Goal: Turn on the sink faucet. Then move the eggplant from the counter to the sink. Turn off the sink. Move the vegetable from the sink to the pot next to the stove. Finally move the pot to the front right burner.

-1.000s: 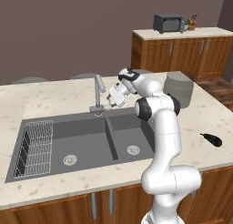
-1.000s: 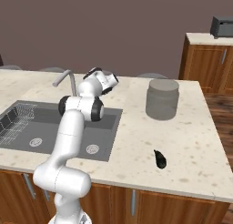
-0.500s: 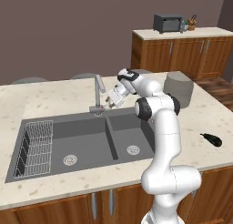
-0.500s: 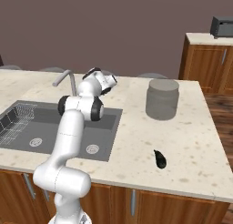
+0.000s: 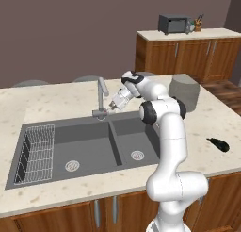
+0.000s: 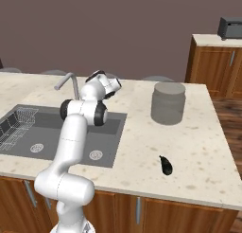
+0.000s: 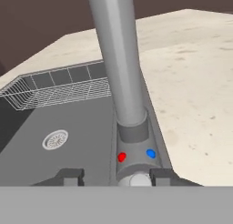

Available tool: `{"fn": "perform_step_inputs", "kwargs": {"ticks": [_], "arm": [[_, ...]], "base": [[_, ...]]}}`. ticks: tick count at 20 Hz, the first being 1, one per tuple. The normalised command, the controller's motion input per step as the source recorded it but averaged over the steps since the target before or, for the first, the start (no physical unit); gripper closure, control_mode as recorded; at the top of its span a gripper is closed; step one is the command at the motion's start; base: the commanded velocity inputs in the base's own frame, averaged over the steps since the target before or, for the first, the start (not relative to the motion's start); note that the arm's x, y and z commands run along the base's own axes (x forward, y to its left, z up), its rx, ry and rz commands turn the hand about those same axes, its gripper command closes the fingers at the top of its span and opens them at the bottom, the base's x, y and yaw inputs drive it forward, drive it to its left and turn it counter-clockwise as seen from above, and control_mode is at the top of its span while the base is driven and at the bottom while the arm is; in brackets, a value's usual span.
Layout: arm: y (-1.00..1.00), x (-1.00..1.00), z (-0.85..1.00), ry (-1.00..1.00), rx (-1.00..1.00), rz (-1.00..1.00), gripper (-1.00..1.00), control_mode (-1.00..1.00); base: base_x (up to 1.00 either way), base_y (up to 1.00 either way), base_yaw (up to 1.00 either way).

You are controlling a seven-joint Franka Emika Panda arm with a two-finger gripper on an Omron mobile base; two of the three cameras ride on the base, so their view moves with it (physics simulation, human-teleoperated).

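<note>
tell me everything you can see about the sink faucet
The sink faucet is slim grey metal: a tall upright stem, a short angled spout at the top, a collar at the base with one red and one blue dot. It stands on the sink's back rim, behind the divider. No water runs. The claw straddles its base.

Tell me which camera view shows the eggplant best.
The right base view: the eggplant lies whole and unobstructed on the counter, right of the sink and in front of the grey ribbed cylinder. The left base view catches it near the right edge. The hand view looks at the sink faucet instead.
</note>
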Motion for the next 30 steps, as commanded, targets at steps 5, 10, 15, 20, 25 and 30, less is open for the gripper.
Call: {"fn": "perform_step_inputs", "kwargs": {"ticks": [5,10,15,20,25,30], "arm": [[0.1,0.0,-0.01,-0.03,0.0,-0.07,1.0,-1.0],[-0.07,0.0,-0.18,-0.04,0.0,-0.31,1.0,-1.0],[-0.19,0.0,-0.31,0.0,0.0,-0.49,1.0,-1.0],[-0.12,0.04,-0.27,0.0,0.0,-0.47,1.0,-1.0],[-0.1,0.12,-0.08,0.12,0.0,-0.35,1.0,-1.0],[-0.18,0.06,-0.19,0.08,0.0,-0.06,1.0,-1.0]], "base": [[0.0,0.0,0.0],[0.0,0.0,0.0],[0.0,0.0,0.0],[0.0,0.0,0.0],[0.0,0.0,0.0],[0.0,0.0,0.0]]}}
